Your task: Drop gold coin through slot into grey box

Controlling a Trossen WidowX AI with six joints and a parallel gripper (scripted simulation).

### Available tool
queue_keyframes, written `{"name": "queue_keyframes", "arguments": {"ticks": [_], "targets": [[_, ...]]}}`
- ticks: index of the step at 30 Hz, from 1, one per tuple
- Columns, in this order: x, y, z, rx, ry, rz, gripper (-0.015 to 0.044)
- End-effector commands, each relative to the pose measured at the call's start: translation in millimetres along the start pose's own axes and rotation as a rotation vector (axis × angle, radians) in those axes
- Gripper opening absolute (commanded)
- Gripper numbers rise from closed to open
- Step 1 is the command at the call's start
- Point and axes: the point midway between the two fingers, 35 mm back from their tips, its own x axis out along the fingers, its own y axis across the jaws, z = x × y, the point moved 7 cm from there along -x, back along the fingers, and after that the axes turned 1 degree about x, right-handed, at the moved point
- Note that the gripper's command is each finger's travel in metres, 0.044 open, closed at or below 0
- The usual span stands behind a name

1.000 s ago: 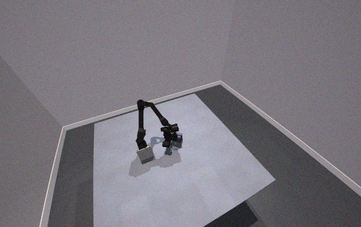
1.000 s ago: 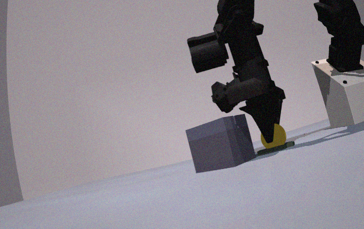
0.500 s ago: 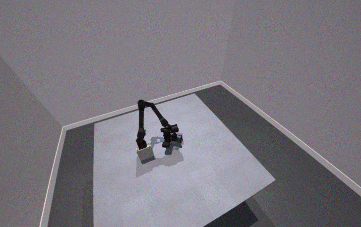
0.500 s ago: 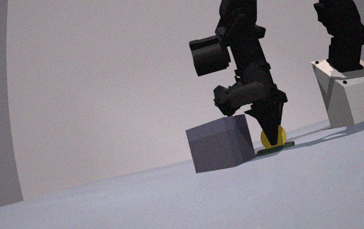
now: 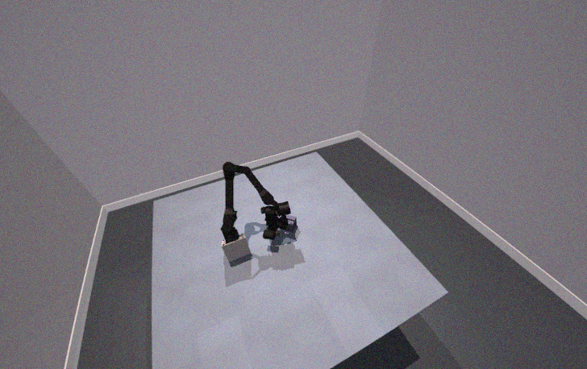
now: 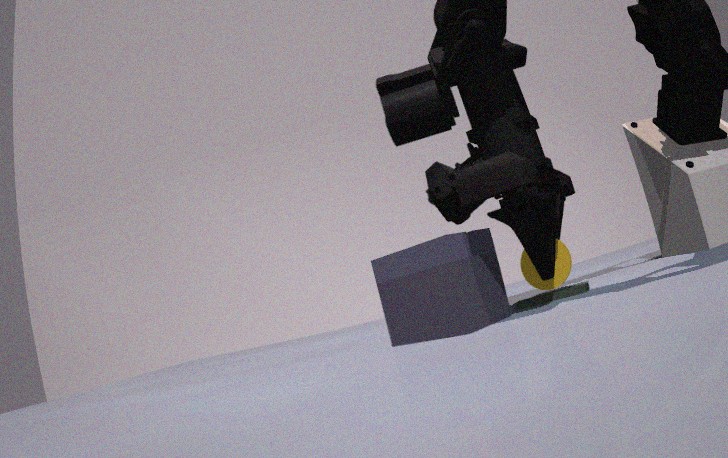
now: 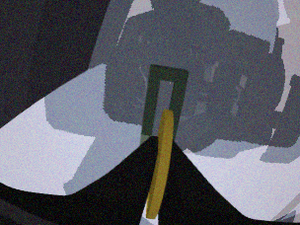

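The gold coin (image 6: 563, 265) (image 7: 165, 153) stands upright between my fingertips. My gripper (image 6: 549, 276) (image 7: 160, 144) is shut on it and points down, beside the box. In the exterior view the coin's lower edge is slightly above the dark-green holder (image 6: 576, 289) (image 7: 182, 94). The wrist view shows the coin nearly edge-on, leaning a little across the image, with the holder's opening beyond it. The closed grey box (image 6: 435, 296) (image 5: 292, 220) stands just beside the holder. Its lid slot cannot be made out. In the top view the arm hides the coin and holder.
The arm's pale base block (image 5: 236, 250) (image 6: 725, 199) stands on the far side of the holder from the box. The light table top (image 5: 332, 298) (image 6: 298, 398) carries the arm's shadows. A dark surface (image 7: 39, 44), apparently the box in shadow, fills the wrist view's upper left.
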Motion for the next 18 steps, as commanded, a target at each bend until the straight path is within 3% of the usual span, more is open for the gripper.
{"name": "queue_keyframes", "arguments": {"ticks": [1, 18], "targets": [[-9.8, 1.8, 3.4, -0.011, -0.013, -0.003, 0.0000], [-51.4, 2.3, 4.4, -0.011, -0.015, -0.006, 0.0000]]}}
